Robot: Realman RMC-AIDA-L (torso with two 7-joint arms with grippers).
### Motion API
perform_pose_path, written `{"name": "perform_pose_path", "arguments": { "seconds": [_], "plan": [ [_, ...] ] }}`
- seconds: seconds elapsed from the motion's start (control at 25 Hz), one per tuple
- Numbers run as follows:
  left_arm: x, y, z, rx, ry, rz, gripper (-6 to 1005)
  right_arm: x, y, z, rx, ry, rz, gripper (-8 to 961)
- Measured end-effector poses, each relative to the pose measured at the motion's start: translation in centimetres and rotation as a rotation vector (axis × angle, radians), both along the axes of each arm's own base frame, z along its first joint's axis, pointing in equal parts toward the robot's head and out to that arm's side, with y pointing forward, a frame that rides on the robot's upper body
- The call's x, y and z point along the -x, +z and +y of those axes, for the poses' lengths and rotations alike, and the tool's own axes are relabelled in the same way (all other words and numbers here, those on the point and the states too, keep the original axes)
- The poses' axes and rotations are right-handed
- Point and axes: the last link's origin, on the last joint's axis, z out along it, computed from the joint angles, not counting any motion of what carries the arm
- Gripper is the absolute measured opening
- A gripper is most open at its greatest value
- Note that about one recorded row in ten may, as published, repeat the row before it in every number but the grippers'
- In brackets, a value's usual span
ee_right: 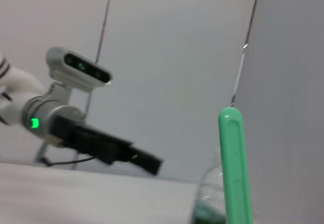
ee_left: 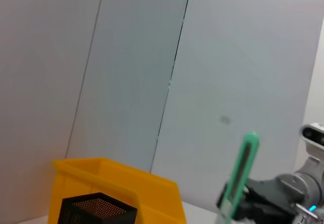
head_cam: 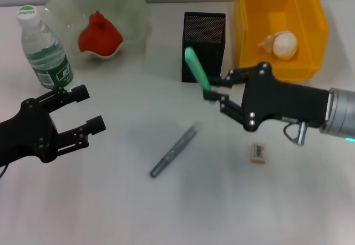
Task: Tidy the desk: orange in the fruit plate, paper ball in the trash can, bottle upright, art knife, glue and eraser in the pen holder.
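Note:
My right gripper (head_cam: 212,88) is shut on a green art knife (head_cam: 196,67) and holds it tilted, just in front of the black mesh pen holder (head_cam: 203,42). The knife also shows in the right wrist view (ee_right: 234,168) and the left wrist view (ee_left: 241,171). A grey pen-shaped stick (head_cam: 173,151), perhaps the glue, lies on the table. The eraser (head_cam: 258,152) lies below my right gripper. The orange (head_cam: 100,34) sits in the fruit plate (head_cam: 136,6). The paper ball (head_cam: 283,44) lies in the yellow trash can (head_cam: 247,29). The bottle (head_cam: 44,48) stands upright. My left gripper (head_cam: 90,108) is open and empty.
The white table (head_cam: 183,212) carries all of this. The trash can (ee_left: 121,183) and pen holder (ee_left: 96,209) stand side by side at the back right. The bottle and fruit plate stand at the back left, beyond my left gripper.

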Motion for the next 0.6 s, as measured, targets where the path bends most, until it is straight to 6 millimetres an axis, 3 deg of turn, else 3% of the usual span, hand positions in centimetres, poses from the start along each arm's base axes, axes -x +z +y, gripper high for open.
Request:
{"name": "perform_pose_path", "arguments": {
  "seconds": [0.2,0.6],
  "plan": [
    [0.0,0.0,0.0,0.0,-0.001,0.001,800,0.1,1.0,0.8,-0.175,0.054,0.013,176],
    [-0.2,-1.5,-0.7,0.073,-0.045,0.052,800,-0.5,0.7,1.5,-0.476,0.301,-0.187,177]
  ]
}}
